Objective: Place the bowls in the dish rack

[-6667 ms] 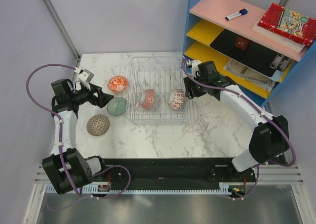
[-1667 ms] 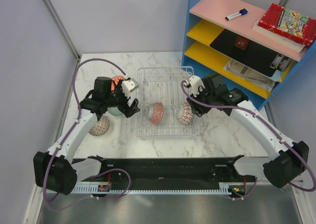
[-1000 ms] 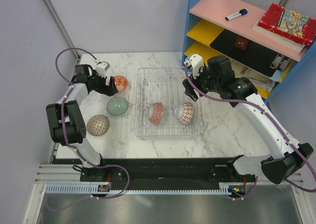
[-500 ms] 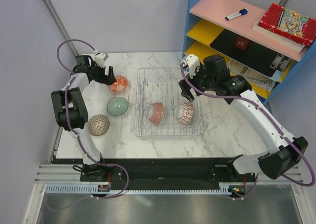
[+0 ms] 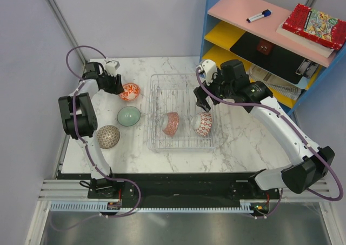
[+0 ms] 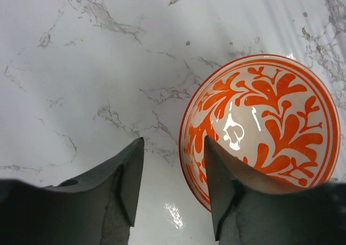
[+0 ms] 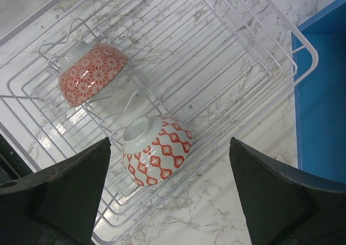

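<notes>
Left wrist, pincer (image 6: 173,147) half-open, straddling bowl (image 6: 259,131) rim

Top camera overlooks the whole table (image 5: 178,153) from above its near edge. Wrist cameras look down close: left on a bowl (image 6: 259,128), right on the rack (image 7: 205,55); top shows both.

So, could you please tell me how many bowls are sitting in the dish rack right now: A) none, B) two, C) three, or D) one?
B: only the floral red bowl and the red lattice bowl lie propped on their sides in the dish rack. The orange-leaf bowl, green bowl and speckled bowl sit on the table to its left.
</notes>
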